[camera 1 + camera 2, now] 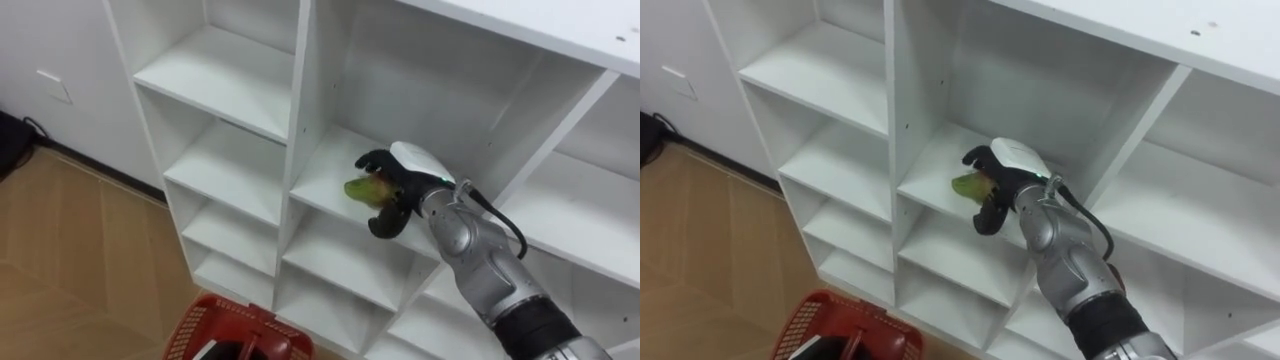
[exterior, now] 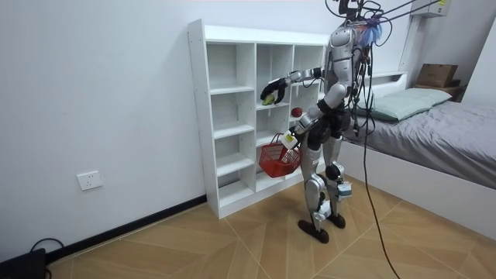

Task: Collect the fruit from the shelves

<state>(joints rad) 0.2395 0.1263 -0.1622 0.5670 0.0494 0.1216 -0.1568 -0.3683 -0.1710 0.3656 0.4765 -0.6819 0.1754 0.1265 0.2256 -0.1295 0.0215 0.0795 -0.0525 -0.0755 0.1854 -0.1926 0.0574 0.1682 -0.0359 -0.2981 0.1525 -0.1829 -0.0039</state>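
Nearest me, the red basket [image 1: 215, 325] sits low in the eye view. In the room view it hangs at the left hand [image 2: 290, 139]; I cannot tell how that hand grips it. Above the basket, my right hand [image 1: 402, 188] is open round a green fruit [image 1: 360, 187] at the mouth of a middle compartment. Beyond stands the white closet [image 1: 300, 100], with the robot upright before it.

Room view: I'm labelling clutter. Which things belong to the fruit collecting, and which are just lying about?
Job: green fruit at the right hand; red basket; white closet.
Lying about: bed; cardboard box; wall socket.
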